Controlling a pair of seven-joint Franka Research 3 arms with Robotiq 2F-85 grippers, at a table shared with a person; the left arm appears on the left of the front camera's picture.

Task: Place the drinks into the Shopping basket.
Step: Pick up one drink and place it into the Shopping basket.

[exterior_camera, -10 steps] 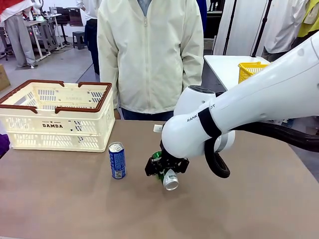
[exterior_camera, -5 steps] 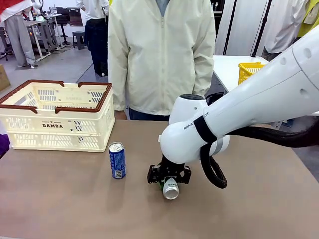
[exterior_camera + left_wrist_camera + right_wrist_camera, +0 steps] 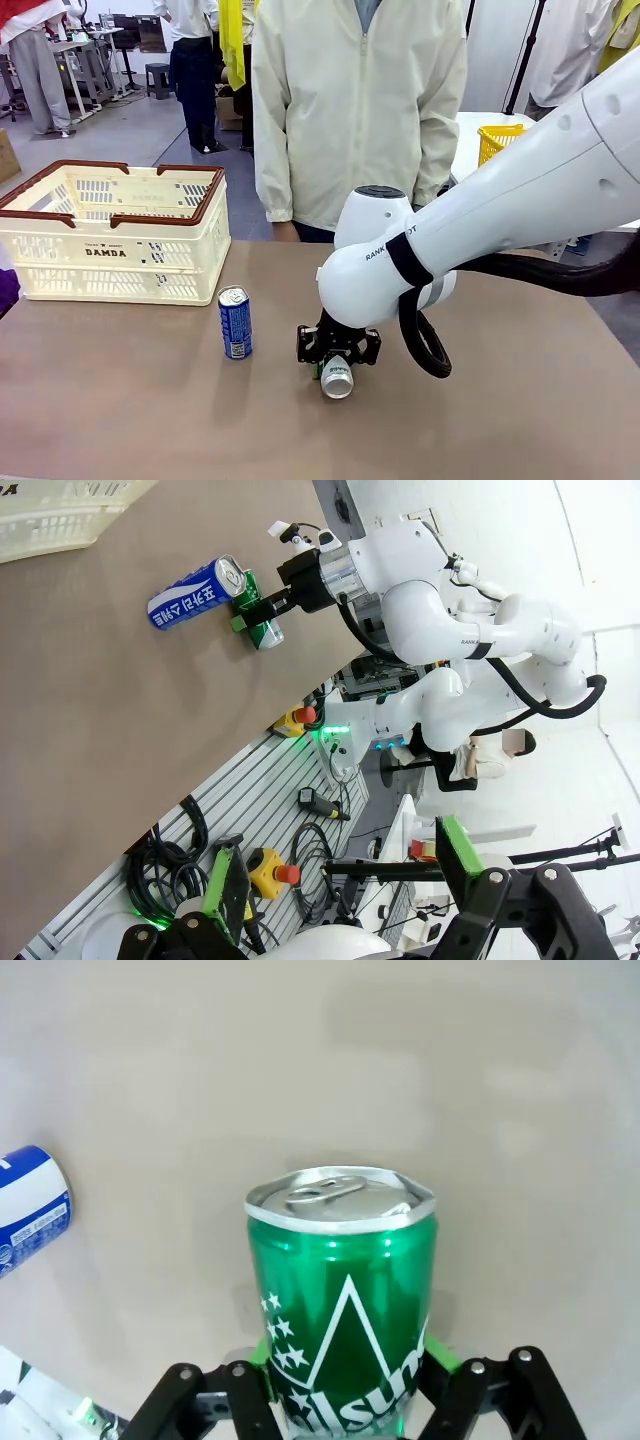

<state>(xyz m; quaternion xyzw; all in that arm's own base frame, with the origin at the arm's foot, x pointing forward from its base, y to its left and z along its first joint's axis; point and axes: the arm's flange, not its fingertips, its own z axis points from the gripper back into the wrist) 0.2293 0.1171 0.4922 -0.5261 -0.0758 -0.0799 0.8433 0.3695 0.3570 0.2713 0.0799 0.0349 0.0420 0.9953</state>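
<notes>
Off to the left, in the left wrist view: left end effector (image 3: 340, 880) spread wide, nothing between its green-padded fingers (image 3: 225, 895), well apart from both cans.

Far left on the surface (image 3: 150, 420): basket (image 3: 110, 235), upright, cream with a dark red-brown rim, "DAMDA" on the near wall.

Just right of its near corner, apart from it: blue can (image 3: 235, 322), standing upright outside the basket, silver top up.

Right of that, near but not touching: green can (image 3: 337, 378), also outside the basket, about the middle of the surface, tilted far over with its silver bottom toward the front camera.

Closed around it from above: right end effector (image 3: 338, 352), one green pad against each side of the can's body. Seen close in the right wrist view, with the white lettering running up between the fingers and the dented top pointing away. Hard to tell whether the can's side rests on the surface or hangs just over it.

Behind, at the far edge: person (image 3: 355, 110) in a pale zipped jacket.

Far right, on another table: yellow basket (image 3: 500, 140).
</notes>
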